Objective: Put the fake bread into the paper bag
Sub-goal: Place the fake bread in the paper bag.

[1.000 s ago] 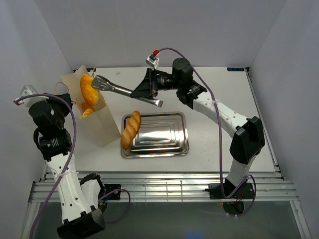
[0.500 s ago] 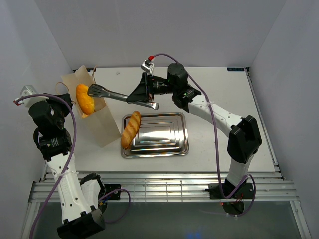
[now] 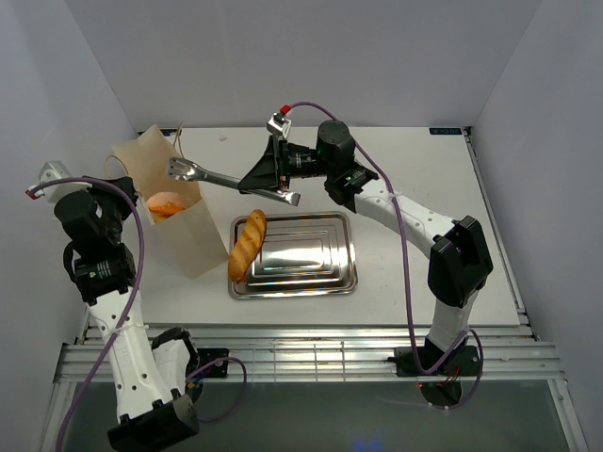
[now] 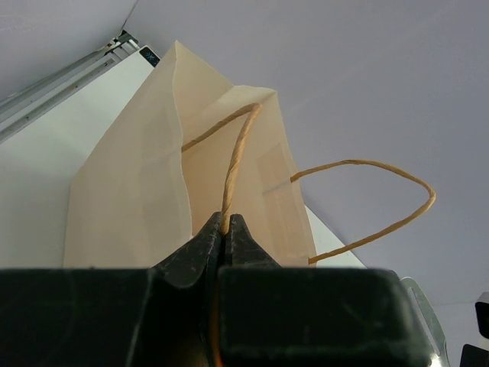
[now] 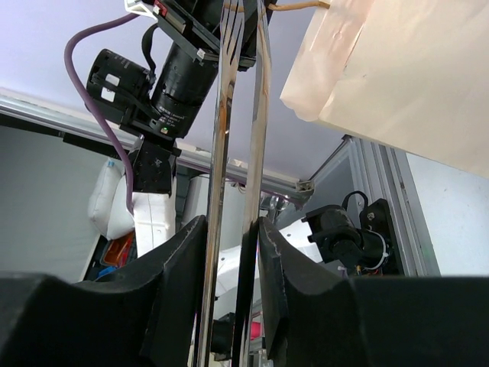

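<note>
The cream paper bag leans at the table's left, mouth toward the middle. An orange roll of fake bread lies inside its mouth. My left gripper is shut on one brown cord handle and holds the bag up. My right gripper, part open, holds long metal tongs, whose two arms stand slightly apart between my fingers. The tong tips are spread and empty just above the bag's mouth. A golden baguette lies across the left rim of the steel tray.
The tray sits mid-table, near the front, bare except for the baguette. The right arm reaches diagonally over the table's back. The bag's second cord handle hangs loose. White walls close in the table on three sides.
The roll held in the tongs above the bag has dropped into the bag's mouth. The tong tips have spread as my right gripper's jaws eased wider. The left gripper has not moved.
</note>
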Tool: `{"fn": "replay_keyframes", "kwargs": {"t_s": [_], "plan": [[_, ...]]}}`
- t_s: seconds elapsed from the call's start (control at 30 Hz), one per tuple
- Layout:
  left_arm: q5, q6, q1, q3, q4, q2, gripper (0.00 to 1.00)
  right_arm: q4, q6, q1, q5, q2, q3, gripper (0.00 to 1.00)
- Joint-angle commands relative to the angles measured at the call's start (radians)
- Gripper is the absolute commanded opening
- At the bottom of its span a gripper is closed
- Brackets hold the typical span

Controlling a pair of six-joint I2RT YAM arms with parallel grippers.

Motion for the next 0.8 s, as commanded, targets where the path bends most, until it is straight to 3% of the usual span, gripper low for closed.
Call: {"fn": "replay_keyframes", "kwargs": {"t_s": [0.0, 0.33, 0.5, 0.77], "plan": [[0.013, -0.004, 0.002, 0.026, -0.003, -0.016, 0.00, 0.075, 0.013, 0.003, 0.002, 0.004, 0.008, 0.39], [0.013, -0.002, 0.000, 0.029, -0.003, -0.016, 0.00, 0.063, -0.009, -0.002, -0.016, -0.088, -0.025, 0.36], [0.017, -0.002, 0.000, 0.029, 0.000, -0.013, 0.00, -0.217, -0.205, -0.043, 0.019, -0.242, -0.059, 0.36], [0.012, 0.004, 0.000, 0.034, -0.002, -0.010, 0.00, -0.323, -0.308, -0.198, -0.033, -0.464, -0.225, 0.33]]}}
